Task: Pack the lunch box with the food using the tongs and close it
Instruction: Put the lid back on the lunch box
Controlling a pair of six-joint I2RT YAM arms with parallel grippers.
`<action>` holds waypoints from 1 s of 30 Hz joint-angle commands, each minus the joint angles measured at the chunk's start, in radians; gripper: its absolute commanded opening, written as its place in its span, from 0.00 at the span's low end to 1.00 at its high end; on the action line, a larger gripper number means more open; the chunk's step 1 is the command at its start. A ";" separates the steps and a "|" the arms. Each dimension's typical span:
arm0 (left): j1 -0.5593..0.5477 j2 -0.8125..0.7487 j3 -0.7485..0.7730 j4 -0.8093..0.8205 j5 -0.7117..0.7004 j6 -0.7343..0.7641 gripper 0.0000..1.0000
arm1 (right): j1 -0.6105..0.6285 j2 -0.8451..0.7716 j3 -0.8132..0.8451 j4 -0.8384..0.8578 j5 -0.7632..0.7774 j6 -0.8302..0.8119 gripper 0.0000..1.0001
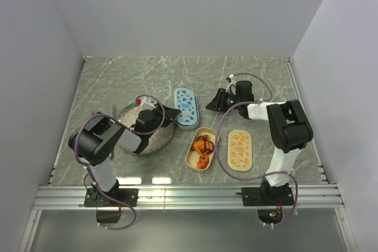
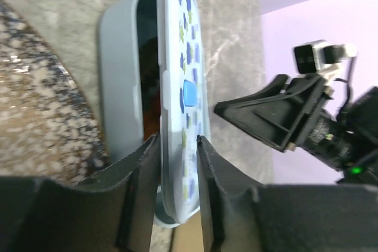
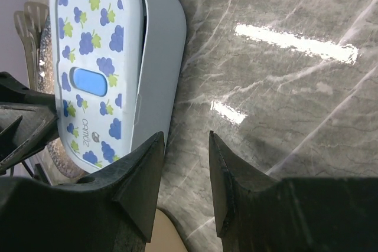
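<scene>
Since the lid sits askew on the lunch box, my left gripper straddles it, pinch unclear | right gripper part-open, empty.

- Bench: grey stone-look slab (marble-like, with pale veins), polished and throwing back bright glare.
- Blue lunch box: smooth plastic with a soft sheen.
- Its lid: the same smooth plastic, printed with purple grapes and green leaves.
- Plate: speckled silver-and-dark finish, metallic in look.
- Cream tub and cream lid: smooth plastic.
- Right gripper: matt black plastic.
</scene>
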 commanded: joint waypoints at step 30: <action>-0.059 -0.165 0.096 -0.320 -0.272 0.214 0.62 | 0.027 -0.007 0.021 0.007 0.002 -0.034 0.44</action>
